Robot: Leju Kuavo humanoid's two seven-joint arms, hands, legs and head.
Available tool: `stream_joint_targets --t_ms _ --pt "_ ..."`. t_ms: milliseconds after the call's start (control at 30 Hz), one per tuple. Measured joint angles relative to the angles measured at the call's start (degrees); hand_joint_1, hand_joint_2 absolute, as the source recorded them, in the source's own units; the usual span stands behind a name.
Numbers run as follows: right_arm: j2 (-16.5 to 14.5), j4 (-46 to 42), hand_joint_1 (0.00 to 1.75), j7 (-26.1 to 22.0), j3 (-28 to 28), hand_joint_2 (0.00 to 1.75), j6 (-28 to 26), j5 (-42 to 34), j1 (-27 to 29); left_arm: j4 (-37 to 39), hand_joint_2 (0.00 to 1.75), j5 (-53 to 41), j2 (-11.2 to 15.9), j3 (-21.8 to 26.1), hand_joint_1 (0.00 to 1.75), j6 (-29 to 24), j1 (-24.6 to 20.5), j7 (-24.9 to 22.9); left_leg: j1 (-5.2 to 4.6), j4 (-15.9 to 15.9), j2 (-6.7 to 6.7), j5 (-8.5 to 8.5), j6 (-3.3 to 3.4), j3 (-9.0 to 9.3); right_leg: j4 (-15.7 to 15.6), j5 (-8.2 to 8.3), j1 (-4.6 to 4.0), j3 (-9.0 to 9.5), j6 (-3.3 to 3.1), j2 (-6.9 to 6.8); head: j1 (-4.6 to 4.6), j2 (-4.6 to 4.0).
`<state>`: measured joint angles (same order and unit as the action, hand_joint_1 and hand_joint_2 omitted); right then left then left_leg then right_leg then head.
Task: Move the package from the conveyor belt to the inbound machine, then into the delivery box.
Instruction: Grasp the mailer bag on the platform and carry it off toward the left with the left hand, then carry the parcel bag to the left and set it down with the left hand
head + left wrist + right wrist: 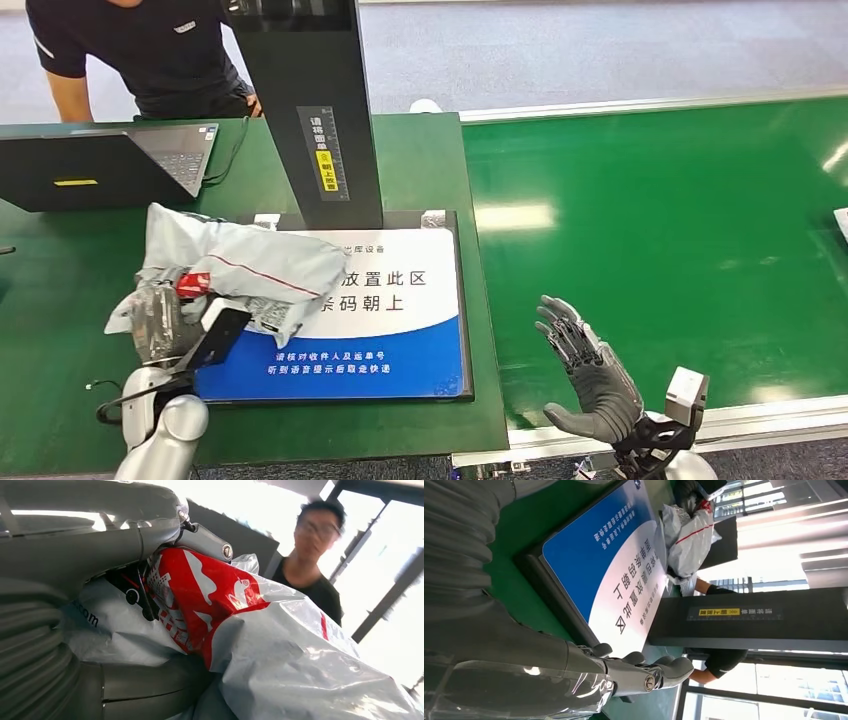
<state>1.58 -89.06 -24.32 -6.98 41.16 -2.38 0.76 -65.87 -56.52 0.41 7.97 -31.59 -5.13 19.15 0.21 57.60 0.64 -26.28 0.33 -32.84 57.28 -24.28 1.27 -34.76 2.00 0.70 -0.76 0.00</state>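
Note:
A grey plastic mail package (240,268) with red print lies over the left part of the inbound machine's white and blue pad (400,330). My left hand (165,325) grips the package's near left end; in the left wrist view the thumb and fingers (100,540) close around the crumpled bag (280,650). My right hand (590,375) hovers open, fingers spread, over the green conveyor belt (660,230) near its front edge. The right wrist view shows the fingertips (664,667) empty, with the pad (609,565) and package (689,540) beyond.
The machine's black post (310,110) rises behind the pad. An open laptop (100,165) sits at the back left of the green table (60,300). A person in a dark shirt (150,50) stands behind the table. A white item (842,222) lies at the belt's right edge.

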Motion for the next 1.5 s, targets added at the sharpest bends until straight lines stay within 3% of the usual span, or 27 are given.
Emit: stream_joint_targets --t_ms 233,433,467,567,667,933,1133,1267,1367,1500 --pt "-0.6 -1.7 0.00 0.1 -1.7 1.75 0.0 0.0 1.8 1.0 1.75 -4.1 0.7 11.5 1.75 -6.0 -2.2 -3.1 0.00 0.0 0.00 -0.01 0.00 -0.18 0.0 0.00 0.01 -0.16 0.00 0.00 0.00 0.00" --pt "-1.3 -2.7 0.00 0.1 -2.5 1.75 -0.3 0.2 2.8 2.8 1.75 -8.2 1.3 21.3 1.75 -8.0 -4.2 -9.1 0.01 0.0 0.03 -0.02 -0.01 -0.20 0.0 0.00 -0.01 -0.19 0.00 0.05 0.00 0.00" --pt "-1.4 -2.8 0.00 0.1 -2.6 1.75 -0.3 0.3 3.0 3.0 1.75 -8.1 1.3 23.8 1.43 -8.1 -4.7 -8.5 0.01 0.0 0.04 -0.02 -0.01 -0.20 0.0 0.00 -0.01 -0.20 0.00 0.06 0.00 0.00" --pt "-1.6 -3.1 0.00 0.1 -2.9 1.75 -0.6 0.3 3.3 3.5 1.75 -7.2 1.4 31.8 0.21 -8.1 -6.2 -4.2 0.02 0.0 0.05 -0.01 -0.01 -0.20 0.0 0.00 -0.01 -0.21 0.00 0.06 0.00 0.00" --pt "-1.9 -3.1 0.00 0.1 -3.2 1.75 -0.9 0.3 3.5 3.8 1.75 -6.3 1.3 37.6 0.00 -8.1 -7.3 -0.7 0.01 0.0 0.05 -0.01 -0.01 -0.20 0.0 -0.01 0.00 -0.21 0.00 0.06 -0.01 0.00" --pt "-2.2 -3.1 0.00 0.0 -3.6 1.75 -1.0 0.4 3.5 4.0 1.75 -5.9 0.7 44.4 0.00 -8.1 -9.1 2.4 0.00 0.0 0.04 -0.01 0.00 -0.19 0.0 0.00 0.02 -0.18 0.00 0.05 0.00 0.00" --pt "-2.4 -3.1 0.00 0.0 -3.7 1.75 -1.0 0.5 3.4 4.0 1.75 -4.4 -0.1 45.3 0.00 -8.1 -9.9 3.9 0.00 0.0 0.04 -0.01 0.00 -0.17 0.0 0.01 0.01 -0.17 0.00 0.05 0.01 0.00" --pt "-2.5 -3.1 0.00 0.0 -3.9 1.75 -0.9 0.5 3.4 3.9 1.75 4.9 -0.5 44.0 0.00 -7.4 -9.9 7.3 0.00 0.0 0.04 -0.01 0.00 -0.16 0.0 0.01 0.01 -0.18 0.00 0.05 0.01 0.00" --pt "-2.6 -3.1 0.00 -0.2 -4.0 1.75 -0.9 0.8 3.2 3.2 1.75 20.1 -0.8 40.2 0.00 0.3 -9.2 10.9 0.00 0.0 0.02 -0.01 0.00 -0.17 0.0 0.01 0.01 -0.16 0.00 0.04 0.01 0.00" --pt "-2.7 -2.7 0.00 -1.5 -3.9 1.75 -1.7 3.7 2.5 1.1 1.75 36.6 -2.0 33.2 0.00 21.0 -7.4 14.8 -0.02 0.0 0.02 -0.01 0.00 -0.18 0.0 0.03 0.03 -0.14 0.02 0.04 0.00 0.00"
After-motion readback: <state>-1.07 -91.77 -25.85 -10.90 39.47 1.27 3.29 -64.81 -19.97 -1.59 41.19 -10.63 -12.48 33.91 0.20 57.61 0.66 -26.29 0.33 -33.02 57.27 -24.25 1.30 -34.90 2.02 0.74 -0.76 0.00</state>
